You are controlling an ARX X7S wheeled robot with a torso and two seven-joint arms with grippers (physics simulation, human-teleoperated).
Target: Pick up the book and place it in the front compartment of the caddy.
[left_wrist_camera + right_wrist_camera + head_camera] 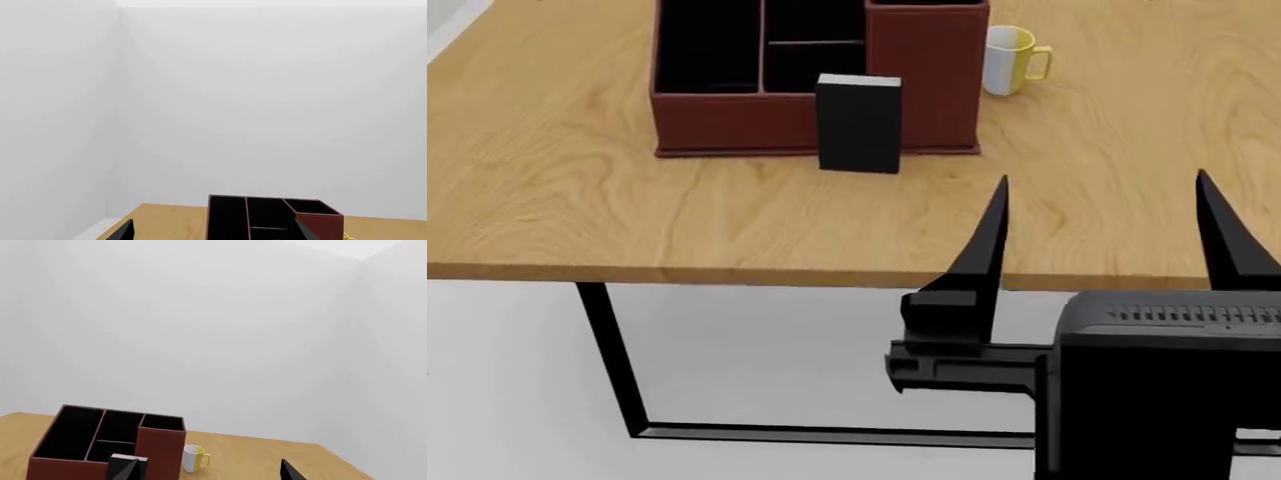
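The black book (858, 125) stands upright on the table against the caddy's near wall; its pale top edge shows in the right wrist view (120, 458). The reddish-brown caddy (924, 90) with black partitioned sections stands at the table's far middle, and also shows in the left wrist view (321, 226) and the right wrist view (161, 452). My right gripper (1101, 200) is open and empty, over the table's near edge, to the right of the book and short of it (210, 475). My left gripper (213, 235) is open and empty, facing the caddy; it is out of the head view.
A white-and-yellow mug (1010, 58) stands just right of the caddy, also in the right wrist view (193, 458). The wooden table (561, 200) has a black metal frame below. White walls stand behind the table.
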